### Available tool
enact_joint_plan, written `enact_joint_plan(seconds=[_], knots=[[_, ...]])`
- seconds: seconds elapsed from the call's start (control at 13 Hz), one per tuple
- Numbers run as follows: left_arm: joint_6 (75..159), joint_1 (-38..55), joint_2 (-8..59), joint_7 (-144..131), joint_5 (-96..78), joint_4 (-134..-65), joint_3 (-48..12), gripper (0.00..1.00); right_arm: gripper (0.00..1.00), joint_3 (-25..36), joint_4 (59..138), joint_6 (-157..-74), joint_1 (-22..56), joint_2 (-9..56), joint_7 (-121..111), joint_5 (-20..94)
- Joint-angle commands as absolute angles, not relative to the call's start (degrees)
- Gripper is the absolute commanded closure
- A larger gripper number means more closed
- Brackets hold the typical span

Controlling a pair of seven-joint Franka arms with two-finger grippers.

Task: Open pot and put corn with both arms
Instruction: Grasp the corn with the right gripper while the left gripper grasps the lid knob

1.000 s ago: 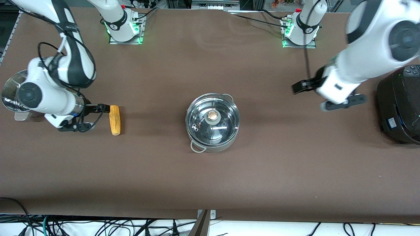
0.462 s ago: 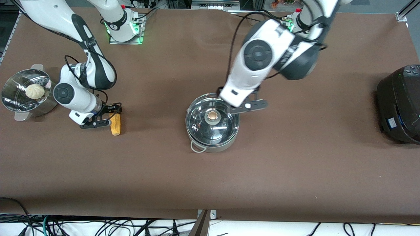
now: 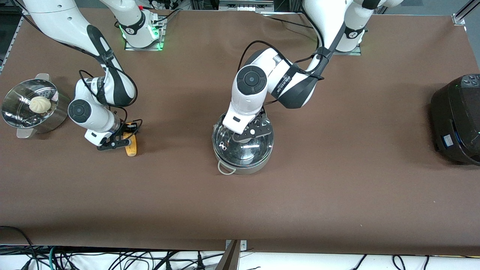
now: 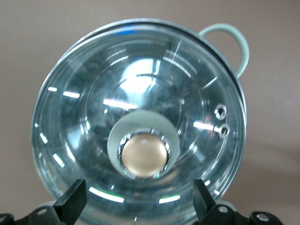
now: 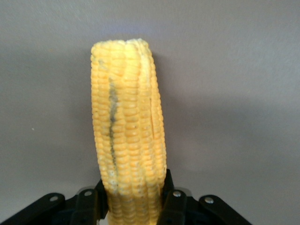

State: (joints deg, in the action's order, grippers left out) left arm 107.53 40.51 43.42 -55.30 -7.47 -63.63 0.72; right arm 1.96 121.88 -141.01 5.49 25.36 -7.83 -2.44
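Note:
The steel pot (image 3: 258, 165) stands mid-table with its glass lid (image 3: 247, 150) on. My left gripper (image 3: 245, 133) hangs low over the lid, open. In the left wrist view the round knob (image 4: 143, 155) lies between and just ahead of the widely spread fingertips (image 4: 75, 202), and my left gripper (image 4: 139, 199) touches nothing. The corn (image 3: 131, 150) lies on the table toward the right arm's end. My right gripper (image 3: 125, 138) is shut on it. In the right wrist view both fingers of my right gripper (image 5: 133, 197) press the sides of the cob (image 5: 129, 122).
A perforated steel steamer (image 3: 15, 120) holding a white bun (image 3: 39, 104) stands at the right arm's end of the table, beside the right arm. A big black cooker (image 3: 457, 120) stands at the left arm's end.
My left arm swung from near the black cooker to over the pot lid and came down. My right gripper moved from the corn's end over the cob and closed on it.

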Motion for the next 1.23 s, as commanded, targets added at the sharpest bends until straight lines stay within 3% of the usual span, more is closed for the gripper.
enact_joint_plan(seconds=[0.0, 0.31, 0.38, 0.46, 0.54, 0.69, 0.77, 0.85, 0.92, 1.0, 1.15], knots=[[110.55, 41.57, 45.96, -55.64, -7.82, -60.56, 3.07, 0.0, 1.0, 1.93, 120.77, -140.89, 5.45, 24.61, -9.23, -3.25], [111.09, 41.57, 46.85, -55.46, -7.65, -60.91, 3.16, 0.01, 1.0, 1.93, 120.15, -140.36, 5.45, 24.79, -9.23, -3.16], [111.09, 41.57, 46.85, -55.46, -7.65, -61.0, 3.16, 0.07, 1.0, 1.93, 120.23, -140.36, 5.45, 24.79, -9.14, -3.16], [111.09, 41.57, 46.76, -55.63, -7.65, -61.0, 3.16, 0.16, 1.0, 1.93, 120.15, -140.27, 5.45, 24.79, -9.23, -3.16], [111.01, 41.57, 46.76, -55.72, -7.73, -61.17, 2.99, 0.32, 1.0, 1.93, 120.15, -139.75, 5.45, 24.7, -9.32, -3.16], [110.57, 41.57, 46.58, -56.07, -7.65, -61.43, 2.55, 0.42, 1.0, 1.93, 119.88, -138.34, 5.45, 24.7, -9.23, -3.16], [110.39, 41.49, 46.32, -56.16, -7.47, -61.44, 2.46, 0.52, 1.0, 1.93, 119.62, -138.25, 5.45, 24.61, -9.32, -3.16], [110.04, 41.48, 46.14, -56.08, -7.64, -61.44, 2.46, 0.69, 1.0, 1.93, 119.53, -137.73, 5.45, 24.61, -9.23, -3.16], [108.91, 41.48, 45.97, -55.81, -7.47, -61.44, 2.46, 0.92, 1.0, 1.93, 119.36, -137.55, 5.45, 24.61, -9.23, -3.16], [108.37, 41.48, 45.79, -55.46, -7.47, -61.44, 2.55, 1.0, 1.0, 1.93, 118.75, -136.68, 5.45, 24.35, -9.23, -3.16], [107.58, 40.96, 44.13, -55.2, -7.47, -61.43, 2.81, 1.0, 1.0, 1.93, 114.03, -129.68, 5.45, 24.26, -9.14, -3.08]])
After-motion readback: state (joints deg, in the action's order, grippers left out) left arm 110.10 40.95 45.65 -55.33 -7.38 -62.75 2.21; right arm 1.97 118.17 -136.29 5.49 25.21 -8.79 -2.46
